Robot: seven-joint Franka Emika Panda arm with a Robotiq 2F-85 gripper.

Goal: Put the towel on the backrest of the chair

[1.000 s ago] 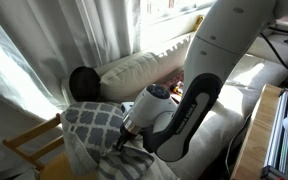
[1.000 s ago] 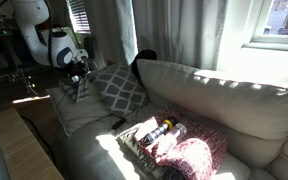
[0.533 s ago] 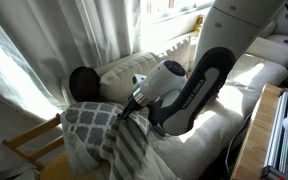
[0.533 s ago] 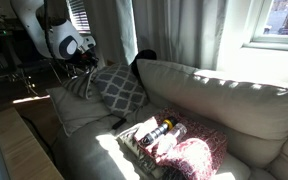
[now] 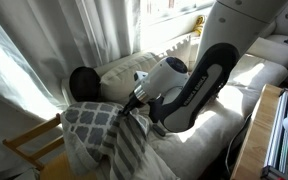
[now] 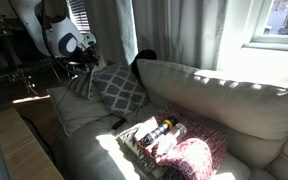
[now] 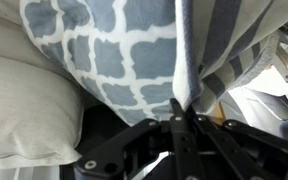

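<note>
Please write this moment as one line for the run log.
phase: towel held | jaws: shut on striped towel | towel: hanging beside patterned pillow | chair backrest: towel not yet on it

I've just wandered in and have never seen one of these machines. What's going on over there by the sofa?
The robot arm's hand has pinched a striped towel and holds it up over the end of the sofa. The cloth hangs down from the hand, right beside a patterned cushion. A wooden chair stands just past the sofa's end. The towel is meant to go on the chair's backrest, and it isn't draped there yet.
</note>
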